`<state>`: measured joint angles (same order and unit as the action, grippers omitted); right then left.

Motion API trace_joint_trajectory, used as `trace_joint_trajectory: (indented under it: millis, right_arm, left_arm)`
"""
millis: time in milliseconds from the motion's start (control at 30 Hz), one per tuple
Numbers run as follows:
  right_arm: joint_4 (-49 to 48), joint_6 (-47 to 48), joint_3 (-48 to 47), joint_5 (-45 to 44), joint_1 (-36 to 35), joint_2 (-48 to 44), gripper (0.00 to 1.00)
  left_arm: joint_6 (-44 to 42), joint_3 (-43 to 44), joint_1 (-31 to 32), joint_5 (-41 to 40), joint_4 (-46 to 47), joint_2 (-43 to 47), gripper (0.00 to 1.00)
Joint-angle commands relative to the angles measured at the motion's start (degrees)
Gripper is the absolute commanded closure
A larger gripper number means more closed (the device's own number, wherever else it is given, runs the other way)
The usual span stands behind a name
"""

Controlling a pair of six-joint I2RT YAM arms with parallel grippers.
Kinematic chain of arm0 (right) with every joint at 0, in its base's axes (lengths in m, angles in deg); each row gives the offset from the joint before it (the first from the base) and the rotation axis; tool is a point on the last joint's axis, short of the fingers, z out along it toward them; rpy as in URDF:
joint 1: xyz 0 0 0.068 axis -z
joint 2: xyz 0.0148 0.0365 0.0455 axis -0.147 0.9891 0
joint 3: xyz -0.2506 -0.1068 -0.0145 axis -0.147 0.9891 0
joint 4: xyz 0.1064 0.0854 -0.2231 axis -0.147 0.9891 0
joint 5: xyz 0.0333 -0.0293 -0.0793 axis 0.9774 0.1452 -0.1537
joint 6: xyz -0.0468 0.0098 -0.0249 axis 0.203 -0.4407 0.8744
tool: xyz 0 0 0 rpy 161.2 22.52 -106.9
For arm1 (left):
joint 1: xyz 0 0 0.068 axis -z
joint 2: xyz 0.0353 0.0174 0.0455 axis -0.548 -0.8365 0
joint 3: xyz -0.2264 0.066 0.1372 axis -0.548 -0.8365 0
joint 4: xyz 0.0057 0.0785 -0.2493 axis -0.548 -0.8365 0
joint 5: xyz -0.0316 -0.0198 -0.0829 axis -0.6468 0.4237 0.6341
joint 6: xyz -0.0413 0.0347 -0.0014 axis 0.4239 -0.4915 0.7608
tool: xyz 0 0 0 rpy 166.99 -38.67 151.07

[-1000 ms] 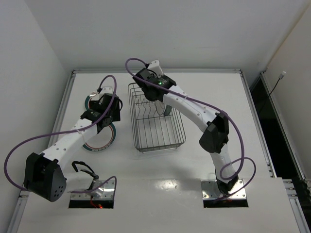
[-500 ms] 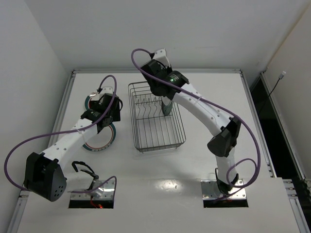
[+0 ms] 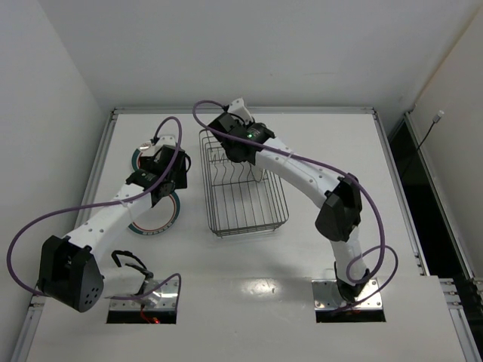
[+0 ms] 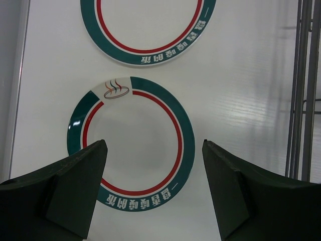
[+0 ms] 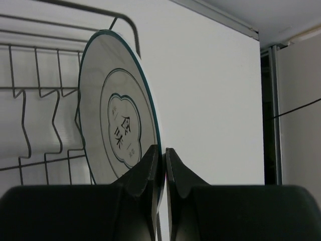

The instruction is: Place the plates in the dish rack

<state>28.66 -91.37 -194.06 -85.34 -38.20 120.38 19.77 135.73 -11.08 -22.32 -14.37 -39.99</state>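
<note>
Two teal-and-red banded plates lie flat on the table left of the dish rack point(image 3: 243, 188): a far one point(image 3: 139, 158) and a near one point(image 3: 163, 216). In the left wrist view the near plate point(image 4: 131, 150) is below my open, empty left gripper point(image 4: 153, 175), with the other plate point(image 4: 150, 35) beyond it. My right gripper point(image 5: 162, 155) is shut on the rim of a white plate point(image 5: 118, 125) with a dark rim and centre mark. It holds the plate upright on edge among the rack's prongs point(image 5: 47, 125) at the far end point(image 3: 259, 173). A second white plate is not in view.
The rack's wire side point(image 4: 302, 90) runs along the right of the left wrist view. Raised table edges run along the left point(image 3: 102, 162) and far side point(image 3: 302, 110). Both arm bases sit at the near edge.
My right wrist swung right and up, then came back left over the rack's far end, still holding the white plate. The left arm has not moved.
</note>
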Motion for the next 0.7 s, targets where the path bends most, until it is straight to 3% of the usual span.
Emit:
trace_joint_trajectory:
  millis: [0, 133, 400, 500, 667]
  right_arm:
    - [-2.7, 0.0, 0.7, 2.9, -0.3, -0.1, 1.00]
    - [-2.7, -1.1, 0.7, 7.6, 0.8, 0.5, 1.00]
    - [-2.1, -1.3, 0.7, 14.1, 3.8, -0.2, 0.85]
    - [-2.1, -0.3, 1.2, 14.1, 4.9, -2.5, 0.71]
    - [-2.1, 1.2, 0.7, 14.1, 5.4, -6.2, 0.58]
  left_arm:
    - [0.7, 2.0, 0.3, -0.9, 0.5, -0.1, 0.26]
    - [0.7, 2.0, 0.3, -0.9, 0.5, -0.1, 0.26]
    - [0.7, 2.0, 0.3, -0.9, 0.5, -0.1, 0.26]
    - [0.7, 2.0, 0.3, -0.9, 0.5, -0.1, 0.26]
    - [0.7, 2.0, 0.3, -0.9, 0.5, -0.6, 0.26]
